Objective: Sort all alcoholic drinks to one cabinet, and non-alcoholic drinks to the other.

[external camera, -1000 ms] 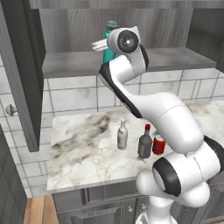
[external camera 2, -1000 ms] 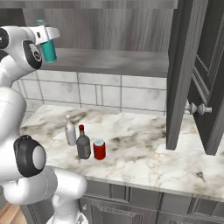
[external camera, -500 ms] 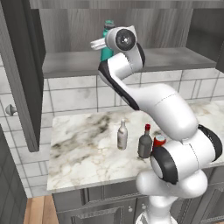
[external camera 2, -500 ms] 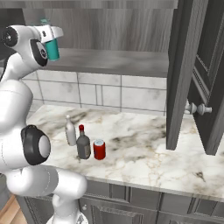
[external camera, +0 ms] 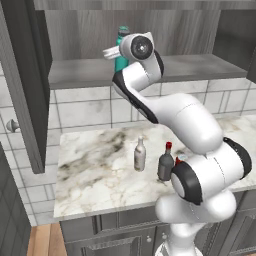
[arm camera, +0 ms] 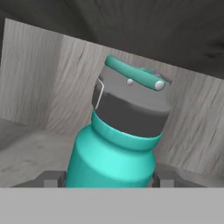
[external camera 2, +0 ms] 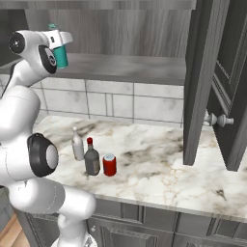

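Arm swung inward; teal bottle (arm camera: 114,144) between gripper (arm camera: 105,178) fingers.

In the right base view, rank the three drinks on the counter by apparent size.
1. Dark red-capped bottle, largest.
2. Pale long-necked bottle, close behind; it stands slightly farther back, so unsure.
3. Red can, smallest.

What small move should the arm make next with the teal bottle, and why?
Probably lower it onto the shelf and then open. The gripper holds the teal bottle tilted inside the open cabinet, seemingly just above the shelf, so it should be levelled and set down before release.
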Robot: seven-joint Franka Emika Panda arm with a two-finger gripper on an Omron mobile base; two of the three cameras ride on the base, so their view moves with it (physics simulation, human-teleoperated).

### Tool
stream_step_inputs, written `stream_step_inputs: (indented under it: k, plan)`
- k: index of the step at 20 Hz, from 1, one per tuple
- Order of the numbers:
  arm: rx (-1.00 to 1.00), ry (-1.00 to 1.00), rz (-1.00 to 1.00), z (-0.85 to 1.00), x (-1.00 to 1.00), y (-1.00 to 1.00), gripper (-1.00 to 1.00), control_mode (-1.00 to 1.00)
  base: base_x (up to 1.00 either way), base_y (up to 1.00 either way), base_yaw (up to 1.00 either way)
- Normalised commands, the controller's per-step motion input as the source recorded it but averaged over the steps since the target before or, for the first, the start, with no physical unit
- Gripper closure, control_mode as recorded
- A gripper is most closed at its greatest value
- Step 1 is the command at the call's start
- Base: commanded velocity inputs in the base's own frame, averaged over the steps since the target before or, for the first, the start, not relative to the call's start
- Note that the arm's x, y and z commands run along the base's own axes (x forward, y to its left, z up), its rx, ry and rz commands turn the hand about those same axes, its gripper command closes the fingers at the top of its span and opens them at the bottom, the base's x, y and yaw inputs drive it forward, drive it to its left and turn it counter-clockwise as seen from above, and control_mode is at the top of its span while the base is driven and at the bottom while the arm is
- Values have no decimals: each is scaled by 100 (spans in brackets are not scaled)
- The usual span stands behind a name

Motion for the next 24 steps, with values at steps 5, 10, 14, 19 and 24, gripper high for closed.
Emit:
stream_step_inputs:
  k: [5,10,14,19,24]
  plan:
    - [0,0,1,-12,27,0,100,-100,0,0,0]
    - [-1,2,0,-16,18,0,100,-100,0,0,0]
    - [-1,6,0,-13,10,1,-100,-100,0,0,0]
    - [0,4,0,-2,8,0,-100,-100,0,0,0]
    - [0,3,0,0,0,0,-100,-100,0,0,0]
